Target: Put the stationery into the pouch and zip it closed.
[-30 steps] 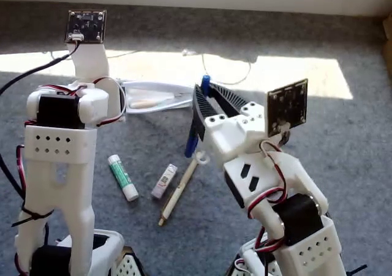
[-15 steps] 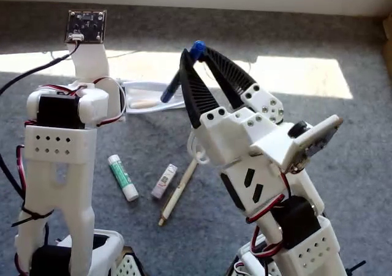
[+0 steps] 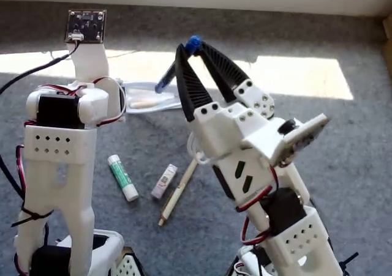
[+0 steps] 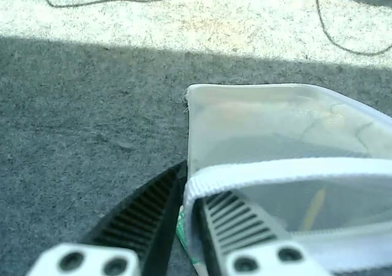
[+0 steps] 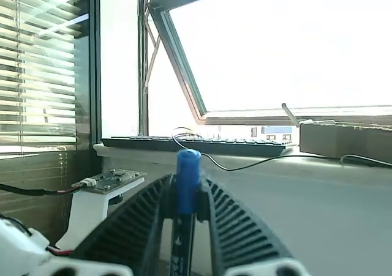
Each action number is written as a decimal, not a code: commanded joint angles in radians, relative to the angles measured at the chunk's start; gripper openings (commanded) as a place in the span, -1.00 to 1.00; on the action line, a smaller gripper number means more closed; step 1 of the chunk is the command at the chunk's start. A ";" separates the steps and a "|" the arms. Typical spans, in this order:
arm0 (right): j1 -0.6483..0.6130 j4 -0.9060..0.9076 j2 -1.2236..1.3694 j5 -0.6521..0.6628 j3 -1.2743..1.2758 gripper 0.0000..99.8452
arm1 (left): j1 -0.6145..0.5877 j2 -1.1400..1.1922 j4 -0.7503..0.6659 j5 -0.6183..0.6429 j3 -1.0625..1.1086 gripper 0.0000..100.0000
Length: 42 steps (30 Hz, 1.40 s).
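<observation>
My right gripper (image 3: 193,49) is raised above the carpet and shut on a blue pen (image 3: 165,81), whose cap sticks up between the fingers. The right wrist view shows that blue pen (image 5: 187,172) clamped upright in the right gripper (image 5: 187,193). The clear pouch (image 3: 150,96) lies on the carpet behind, with a pale item inside. My left gripper (image 4: 188,210) is shut on the white zip edge of the pouch (image 4: 275,123). A green-and-white glue stick (image 3: 122,177), a small eraser (image 3: 164,180) and a cream pen (image 3: 177,191) lie between the arms.
Grey carpet covers the floor, with a bright sunlit patch (image 3: 294,74) behind the pouch. A thin cable (image 3: 233,80) trails across that patch. The left arm's body (image 3: 61,166) stands close to the glue stick.
The right arm has lifted the blue pen off the floor area, tilted its gripper upward and shifted slightly left toward the pouch. The left arm has not moved.
</observation>
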 commanded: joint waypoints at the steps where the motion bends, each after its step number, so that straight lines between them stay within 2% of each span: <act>1: -0.033 -0.030 0.008 0.015 0.005 -0.99 | 0.008 0.015 0.003 -0.009 0.010 -0.99; 6: -0.091 -0.028 0.008 0.023 0.068 -0.99 | 0.008 0.015 0.003 -0.009 0.010 -0.99; 11: -0.156 -0.030 0.008 0.184 0.183 -0.99 | 0.008 0.015 0.003 -0.009 0.010 -0.99; 15: -0.180 -0.024 0.008 0.199 0.226 -0.98 | 0.008 0.015 0.003 -0.009 0.010 -0.99; 18: -0.179 -0.013 0.008 0.199 0.225 -0.81 | 0.007 0.015 0.003 -0.009 0.010 -0.99; 21: -0.180 0.077 0.008 0.196 0.225 -0.63 | 0.007 0.015 0.003 -0.009 0.010 -0.99; 26: -0.176 0.176 -0.008 0.138 0.171 -0.62 | 0.007 0.015 0.003 -0.009 0.010 -0.99; 31: -0.174 0.387 -0.079 0.063 0.058 -0.62 | -0.025 0.015 0.003 -0.009 0.010 -0.99; 38: -0.171 0.786 -0.099 -0.091 -0.116 -0.62 | -0.070 0.015 0.003 -0.008 0.005 -0.99; 42: -0.110 0.966 -0.099 -0.180 -0.154 -0.62 | -0.107 0.015 0.003 -0.006 0.001 -0.99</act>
